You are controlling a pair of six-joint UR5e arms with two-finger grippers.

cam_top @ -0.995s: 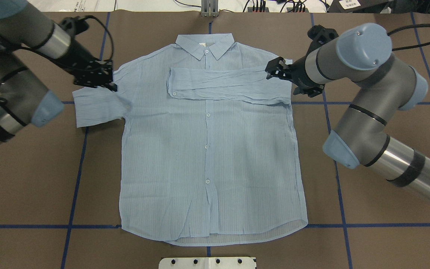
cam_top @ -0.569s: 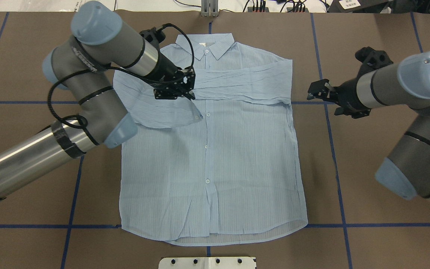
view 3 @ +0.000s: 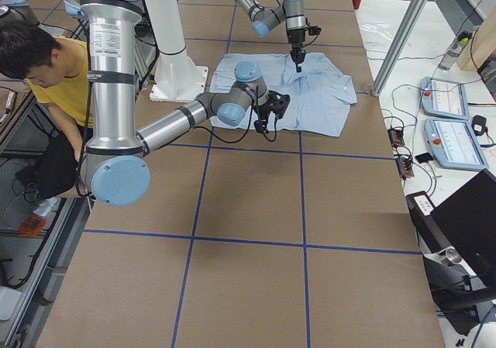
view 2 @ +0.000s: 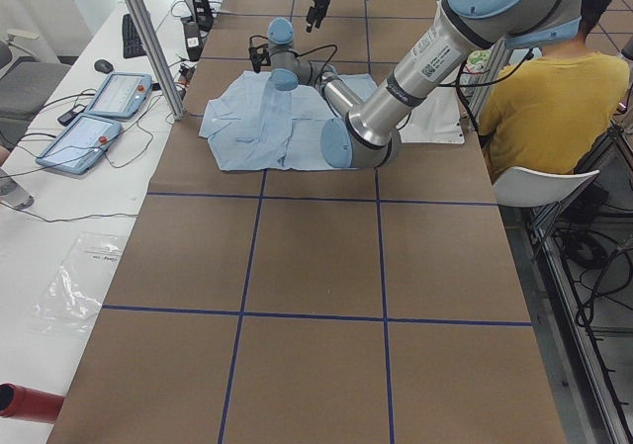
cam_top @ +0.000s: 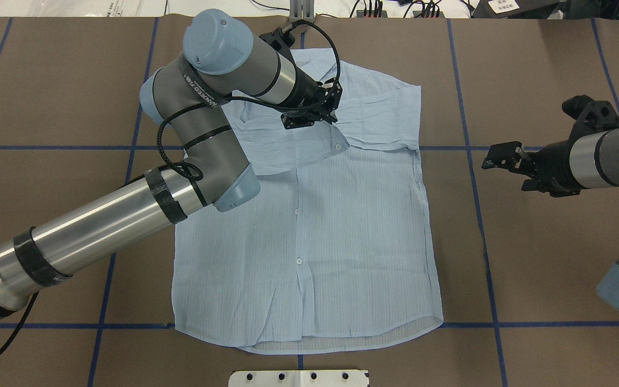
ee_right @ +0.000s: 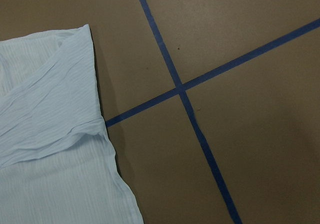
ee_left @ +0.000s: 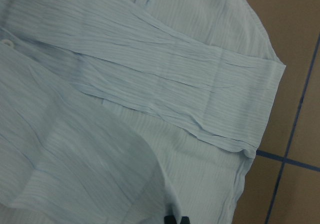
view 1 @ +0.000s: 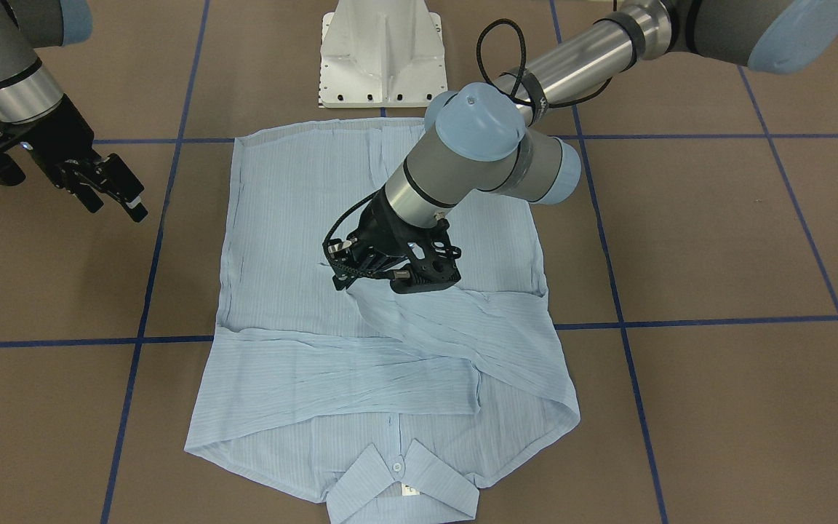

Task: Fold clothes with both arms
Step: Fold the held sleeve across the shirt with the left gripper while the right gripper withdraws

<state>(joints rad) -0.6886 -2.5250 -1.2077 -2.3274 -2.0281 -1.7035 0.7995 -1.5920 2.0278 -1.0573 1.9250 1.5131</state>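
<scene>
Exterior front-facing view is showing the shirt (view 1: 295,218) lying flat, front up, on the table (view 1: 717,255), with the right-side sleeve (view 1: 339,371) already lying across the chest. The left hand (view 1: 368,280) is hanging low over the chest and pinching the cuff end of the left-side sleeve (view 1: 463,320), which is trailing from it in a slack band. The right hand (view 1: 115,202) is hovering beside the cloth with its fingers spread and nothing between them. Overhead exterior view is telling the same: the left hand (cam_top: 315,114) is over the upper chest, the left-side sleeve (cam_top: 288,153) is draping under it and partly over the right-side sleeve (cam_top: 379,126), and the right hand (cam_top: 497,158) is standing well apart from the shirt (cam_top: 309,242), over bare table (cam_top: 530,269). Exterior left view is showing the shirt (view 2: 262,128) small and far, and exterior right view is showing the shirt (view 3: 325,100) no larger. Left wrist-mounted view is looking down on the right-side sleeve (ee_left: 165,84); the fingertips at the bottom edge are seeming pressed together, but little of them is showing. Right wrist-mounted view is holding only the shirt (ee_right: 45,134) edge and blue tape (ee_right: 185,92) on the table. I am judging that the second sleeve fold is in hand; the next move is calling for laying this cuff flat across the chest and then letting go.
</scene>
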